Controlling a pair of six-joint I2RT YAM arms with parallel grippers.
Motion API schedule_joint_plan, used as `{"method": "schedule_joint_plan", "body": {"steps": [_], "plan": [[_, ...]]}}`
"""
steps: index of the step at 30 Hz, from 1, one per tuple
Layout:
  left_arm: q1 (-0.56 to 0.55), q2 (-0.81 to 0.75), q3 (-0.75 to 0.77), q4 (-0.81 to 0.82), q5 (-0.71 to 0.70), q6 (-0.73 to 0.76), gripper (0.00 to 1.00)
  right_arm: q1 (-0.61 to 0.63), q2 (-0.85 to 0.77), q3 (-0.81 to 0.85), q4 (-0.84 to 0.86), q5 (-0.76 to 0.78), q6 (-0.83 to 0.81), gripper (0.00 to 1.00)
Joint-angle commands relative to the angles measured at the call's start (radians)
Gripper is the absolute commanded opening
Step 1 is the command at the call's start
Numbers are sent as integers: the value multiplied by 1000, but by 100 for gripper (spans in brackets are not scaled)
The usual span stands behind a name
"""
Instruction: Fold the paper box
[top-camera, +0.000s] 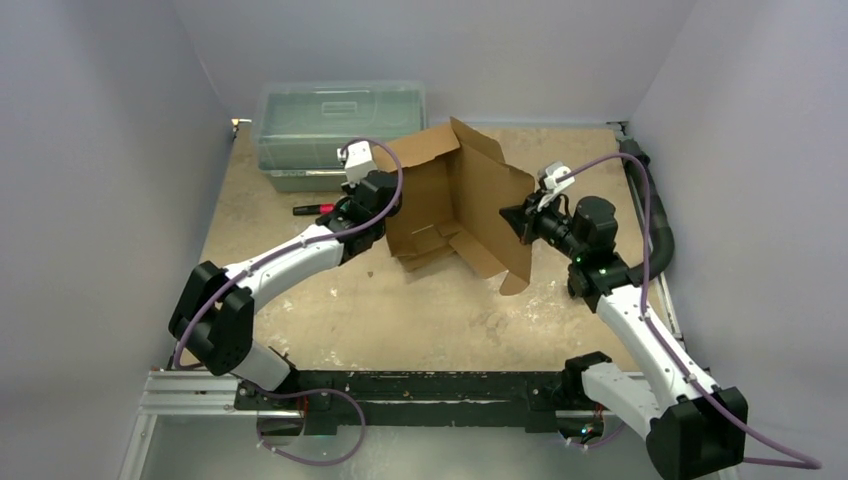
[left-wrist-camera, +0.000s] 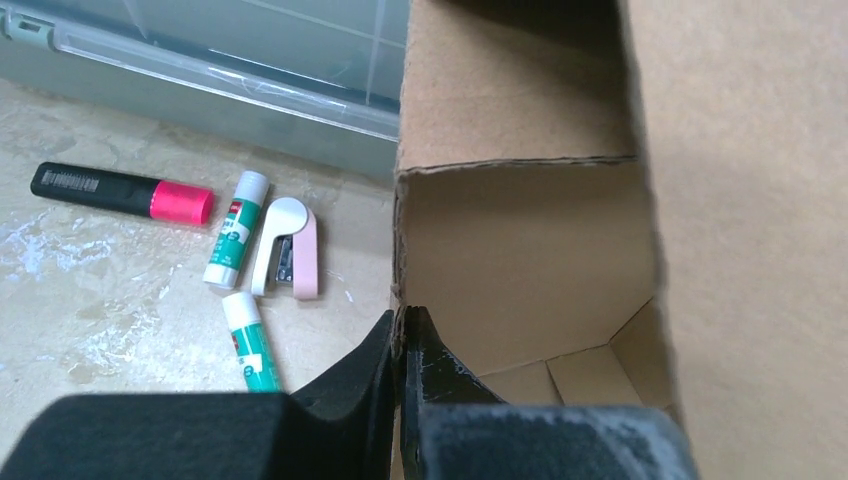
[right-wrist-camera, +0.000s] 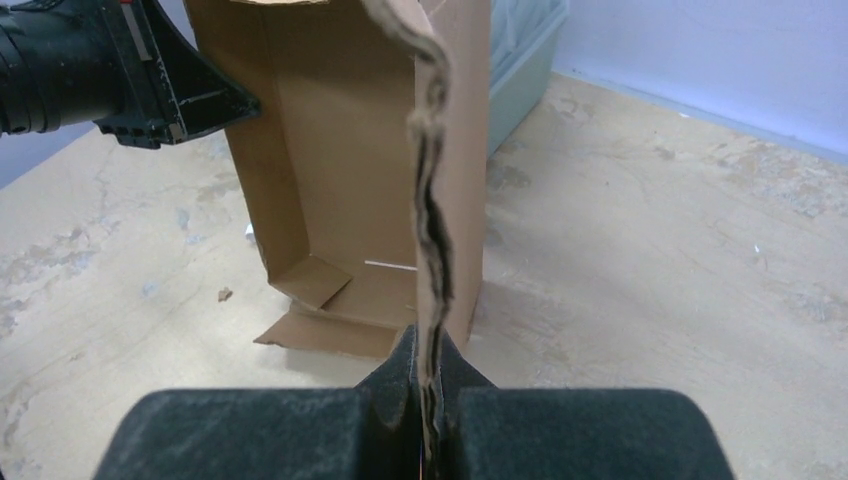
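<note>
I am viewing a scuffed counter (top-camera: 400, 320) and pale walls (top-camera: 100, 150); paper box (top-camera: 455, 205) is standing half-folded, left claw (left-wrist-camera: 402, 350) and right claw (right-wrist-camera: 430, 390) pinching its edges.

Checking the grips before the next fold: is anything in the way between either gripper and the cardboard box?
Nothing visible. The left gripper is shut on an edge of the cardboard box, the right gripper on another edge. The marker, glue sticks and stapler lie beside it, outside both grips.

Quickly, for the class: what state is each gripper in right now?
Left gripper: closed on the paper box edge.
Right gripper: closed on another flap edge.
</note>
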Motion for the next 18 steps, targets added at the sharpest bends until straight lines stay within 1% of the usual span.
{"method": "schedule_joint_plan", "body": {"steps": [1,6,9,14,15,18], "plan": [[-10,-12,-55,139,-8,-70,0,1,6,-44,119,-38,25,0],[-41,-33,-99,228,2,-63,0,2,22,-72,170,-80,28,0],[-43,-35,-118,271,44,-51,0,3,28,-84,183,-92,14,0],[-42,-81,-183,333,107,-48,5,3,29,-108,178,-79,-19,0],[-42,-92,-194,337,117,-50,8,3,30,-111,178,-73,-26,0],[-42,-119,-222,331,133,-58,21,5,38,-123,177,-72,-46,0]]}}
